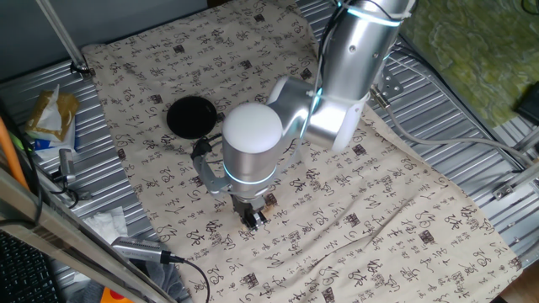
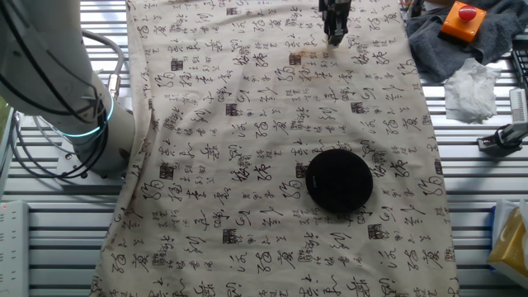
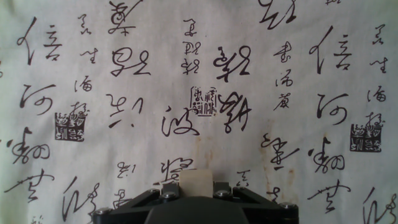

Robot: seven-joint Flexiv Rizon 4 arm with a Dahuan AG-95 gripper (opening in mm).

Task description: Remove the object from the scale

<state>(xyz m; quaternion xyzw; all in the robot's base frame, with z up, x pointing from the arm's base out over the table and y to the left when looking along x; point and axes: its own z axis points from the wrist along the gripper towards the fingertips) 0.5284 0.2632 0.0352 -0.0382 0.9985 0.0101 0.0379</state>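
The scale (image 1: 191, 115), a flat round black disc, lies bare on the printed cloth; it also shows in the other fixed view (image 2: 339, 180). The object, a small pale tan block (image 3: 196, 183), sits between the jaws of my gripper (image 3: 196, 186) in the hand view. My gripper (image 1: 253, 217) is low over the cloth, well away from the scale toward the front. In the other fixed view my gripper (image 2: 336, 31) is at the far edge, next to a rusty-brown stain (image 2: 297, 58). The block is too small to make out in the fixed views.
A cloth with black characters (image 1: 379, 210) covers the table. Packets (image 1: 50, 118) lie at the left edge. In the other fixed view a grey rag with an orange device (image 2: 462, 21) and white tissue (image 2: 474, 82) sit at the right.
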